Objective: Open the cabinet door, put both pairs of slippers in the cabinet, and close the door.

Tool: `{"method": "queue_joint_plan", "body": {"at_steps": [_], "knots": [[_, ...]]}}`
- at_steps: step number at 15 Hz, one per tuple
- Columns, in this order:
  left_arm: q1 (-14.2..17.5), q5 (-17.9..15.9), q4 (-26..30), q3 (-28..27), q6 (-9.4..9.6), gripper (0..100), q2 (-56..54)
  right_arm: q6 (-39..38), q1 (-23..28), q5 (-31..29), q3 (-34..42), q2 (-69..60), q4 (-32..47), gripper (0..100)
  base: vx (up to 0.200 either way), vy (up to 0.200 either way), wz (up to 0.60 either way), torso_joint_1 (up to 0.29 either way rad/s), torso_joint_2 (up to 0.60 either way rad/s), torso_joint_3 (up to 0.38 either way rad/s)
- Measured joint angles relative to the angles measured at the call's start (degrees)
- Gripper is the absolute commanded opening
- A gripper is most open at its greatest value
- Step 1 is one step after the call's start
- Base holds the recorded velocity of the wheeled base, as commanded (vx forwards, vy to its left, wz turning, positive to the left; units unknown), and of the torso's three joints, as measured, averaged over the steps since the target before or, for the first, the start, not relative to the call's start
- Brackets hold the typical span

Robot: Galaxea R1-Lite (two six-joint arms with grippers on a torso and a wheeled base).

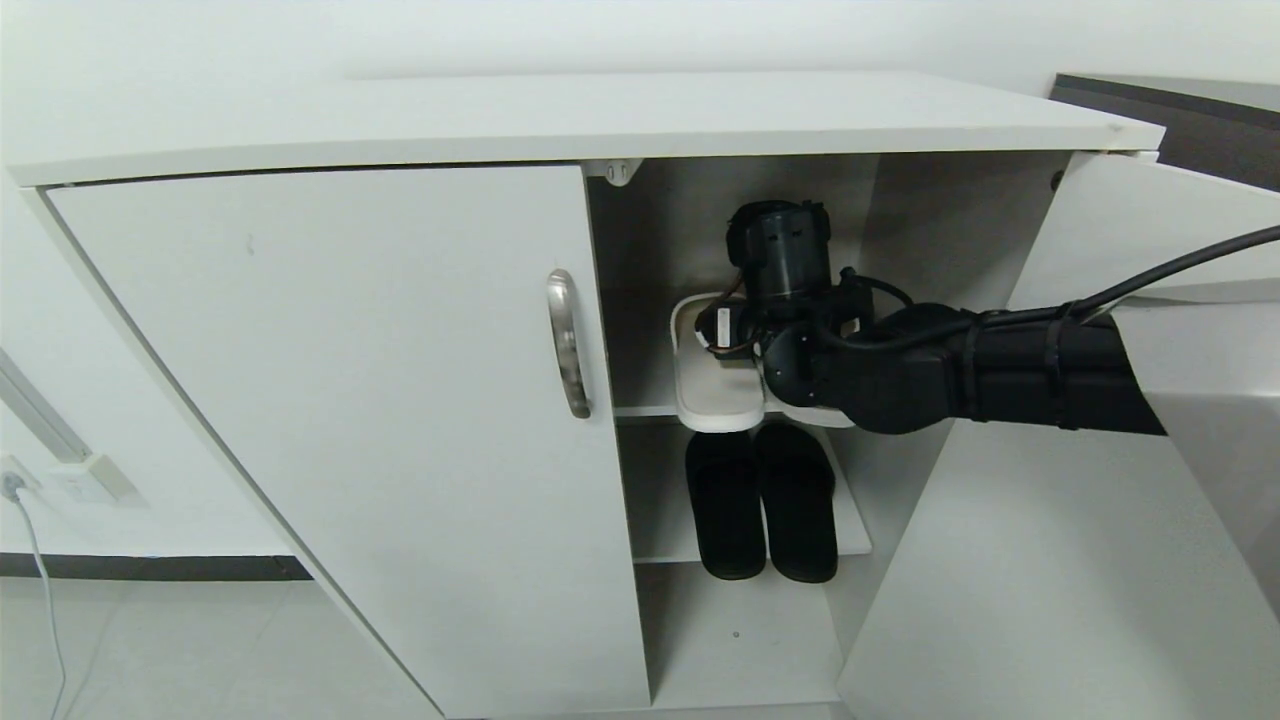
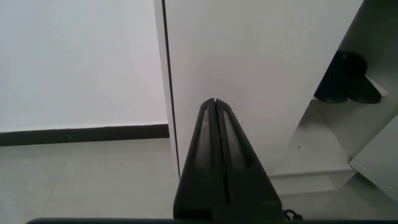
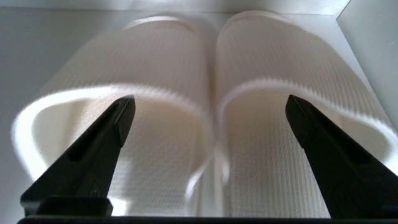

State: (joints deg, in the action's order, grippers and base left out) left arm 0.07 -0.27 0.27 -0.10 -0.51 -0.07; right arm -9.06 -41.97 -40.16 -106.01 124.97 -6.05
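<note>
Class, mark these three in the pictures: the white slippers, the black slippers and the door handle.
White slippers [image 1: 718,390]: head view, sole of the left one.
Black slippers [image 1: 725,500]: head view, middle of the left one.
Handle [image 1: 567,343]: head view, middle of the metal bar.

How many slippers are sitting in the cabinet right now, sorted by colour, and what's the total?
White slippers: 2
Black slippers: 2
Total: 4
</note>
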Motion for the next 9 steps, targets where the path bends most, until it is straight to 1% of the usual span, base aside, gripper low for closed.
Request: {"method": "queue_joint_plan", "body": {"at_steps": [2,4,6,9], "knots": [[0.00,0.02,0.00,0.00,0.00,0,0.00,-0.46,-1.35,-1.58,3.34,-2.11,-0.24,100,0.000,0.000,0.00,0.000,0.00,0.000],[0.00,0.00,0.00,0.00,0.00,0,0.00,-1.56,-3.25,-2.71,8.61,-5.07,-0.57,100,0.000,0.000,0.00,0.000,0.00,0.000],[0.00,0.00,-0.02,0.00,0.00,0,0.00,-2.24,-5.57,-3.15,15.38,-9.34,-1.96,100,0.000,0.000,0.00,0.000,0.00,0.000],[0.00,0.00,-0.02,0.00,0.00,0,0.00,-2.43,-8.66,-2.95,28.17,-16.84,-6.57,100,0.000,0.000,0.00,0.000,0.00,0.000]]}}
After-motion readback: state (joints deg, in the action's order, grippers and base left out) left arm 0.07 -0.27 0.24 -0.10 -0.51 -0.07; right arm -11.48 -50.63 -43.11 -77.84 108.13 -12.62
